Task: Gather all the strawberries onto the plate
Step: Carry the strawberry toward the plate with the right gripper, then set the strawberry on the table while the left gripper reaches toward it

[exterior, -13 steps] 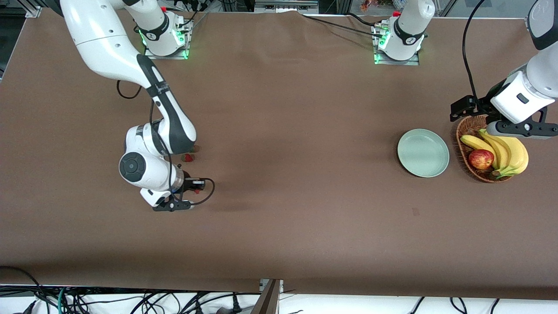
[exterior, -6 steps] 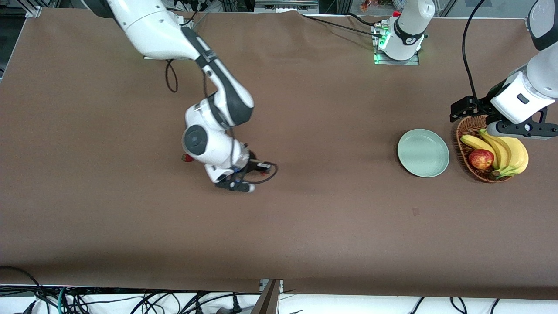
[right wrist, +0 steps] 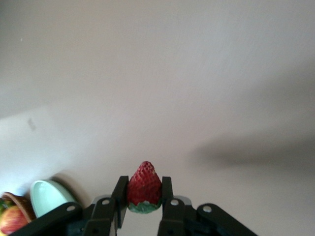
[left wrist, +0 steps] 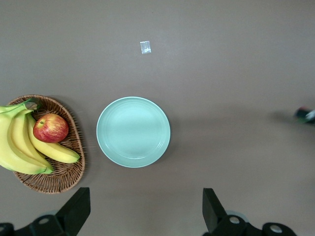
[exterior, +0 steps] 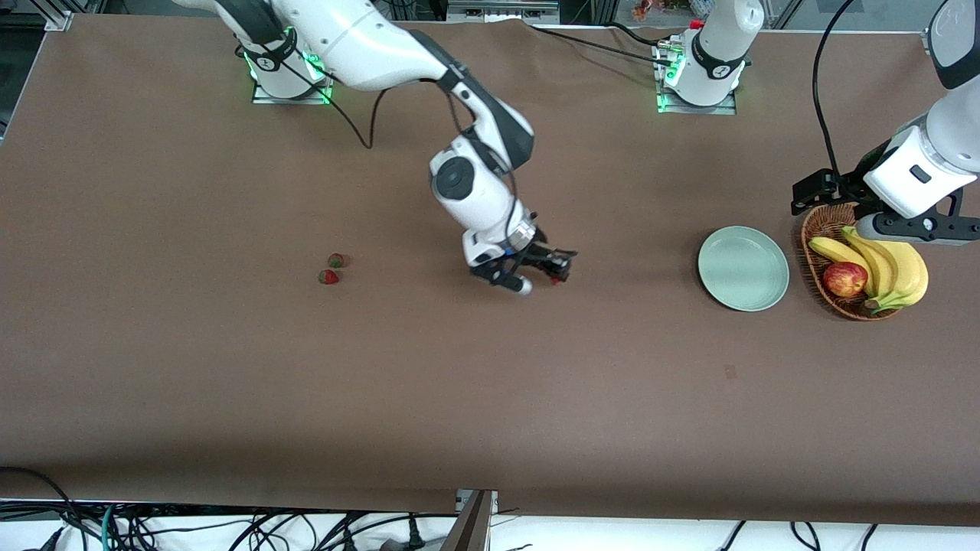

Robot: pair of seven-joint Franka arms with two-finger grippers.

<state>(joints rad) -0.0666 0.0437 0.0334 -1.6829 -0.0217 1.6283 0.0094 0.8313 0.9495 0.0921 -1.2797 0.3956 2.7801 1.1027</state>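
Observation:
My right gripper [exterior: 556, 274] is shut on a strawberry [right wrist: 144, 187] and holds it over the bare tablecloth in the middle of the table, between the two loose berries and the plate. Two more strawberries [exterior: 335, 260] [exterior: 328, 277] lie close together on the cloth toward the right arm's end. The pale mint-green plate [exterior: 743, 268] sits toward the left arm's end and holds nothing; it also shows in the left wrist view [left wrist: 133, 132] and the right wrist view [right wrist: 47, 195]. My left gripper [left wrist: 142, 216] is open and empty, up over the basket and plate area.
A brown wicker basket [exterior: 819, 260] with bananas [exterior: 892, 268] and a red-yellow apple [exterior: 844, 278] stands beside the plate, toward the left arm's end. A small pale scrap [left wrist: 145, 47] lies on the cloth, nearer the front camera than the plate.
My right arm has swung with the strawberry from beside the two loose berries toward the plate, to the middle of the table. The left arm has not moved.

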